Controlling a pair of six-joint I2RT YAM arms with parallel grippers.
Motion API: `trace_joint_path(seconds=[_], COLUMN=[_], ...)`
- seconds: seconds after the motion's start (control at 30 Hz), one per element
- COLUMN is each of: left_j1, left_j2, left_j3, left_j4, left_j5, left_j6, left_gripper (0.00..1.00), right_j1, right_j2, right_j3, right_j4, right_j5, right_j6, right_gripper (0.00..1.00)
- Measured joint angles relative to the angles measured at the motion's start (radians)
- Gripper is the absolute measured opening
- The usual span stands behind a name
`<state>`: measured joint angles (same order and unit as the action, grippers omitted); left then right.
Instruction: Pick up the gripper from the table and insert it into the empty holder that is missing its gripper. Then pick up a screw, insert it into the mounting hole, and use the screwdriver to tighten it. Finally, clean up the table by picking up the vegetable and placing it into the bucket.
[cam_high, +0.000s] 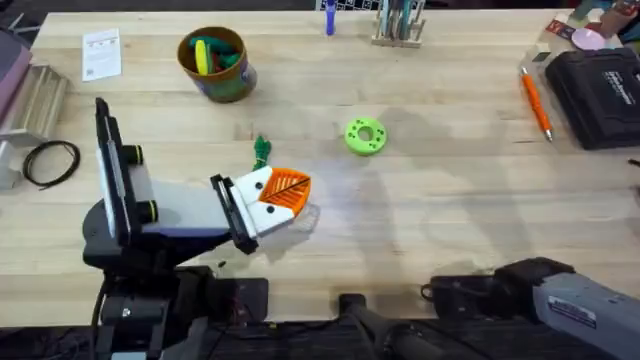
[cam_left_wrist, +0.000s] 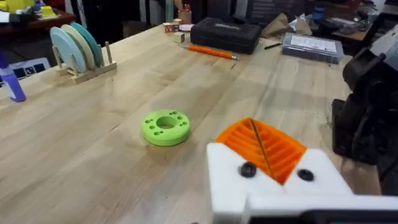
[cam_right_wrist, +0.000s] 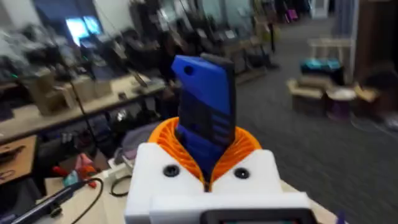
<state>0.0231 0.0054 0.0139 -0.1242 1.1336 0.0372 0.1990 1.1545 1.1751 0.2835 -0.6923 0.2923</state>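
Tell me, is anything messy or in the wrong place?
The green vegetable lies loose on the table beside the left pincer, not in the bucket. The right pincer grips the screwdriver. Nothing looks spilled or broken.

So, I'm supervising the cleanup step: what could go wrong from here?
The left gripper looks shut beside the vegetable, so it may nudge it away instead of grasping it. The right gripper is clamped on the screwdriver; a slip might drop it.
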Motion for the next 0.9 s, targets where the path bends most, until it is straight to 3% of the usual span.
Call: trace_joint_path(seconds=[0.23,0.33,0.57,0.9], left_j1=[0.000,0.000,0.000,0.000], left_j2=[0.000,0.000,0.000,0.000], left_j3=[0.000,0.000,0.000,0.000], left_j4=[0.000,0.000,0.000,0.000], left_j5=[0.000,0.000,0.000,0.000], left_j6=[0.000,0.000,0.000,0.000], left_gripper=[0.008,0.008,0.008,0.008], right_j1=[0.068,0.103,0.254,0.388], right_j2=[0.107,0.201,0.337,0.341], right_j3=[-0.161,-0.188,-0.201,-0.201], right_j4=[0.555,0.698,0.875,1.009], right_j5=[-0.032,-0.091,-0.177,-0.250], right_j6=[0.211,0.281,0.371,0.388], right_gripper=[0.020,0.020,0.020,0.020])
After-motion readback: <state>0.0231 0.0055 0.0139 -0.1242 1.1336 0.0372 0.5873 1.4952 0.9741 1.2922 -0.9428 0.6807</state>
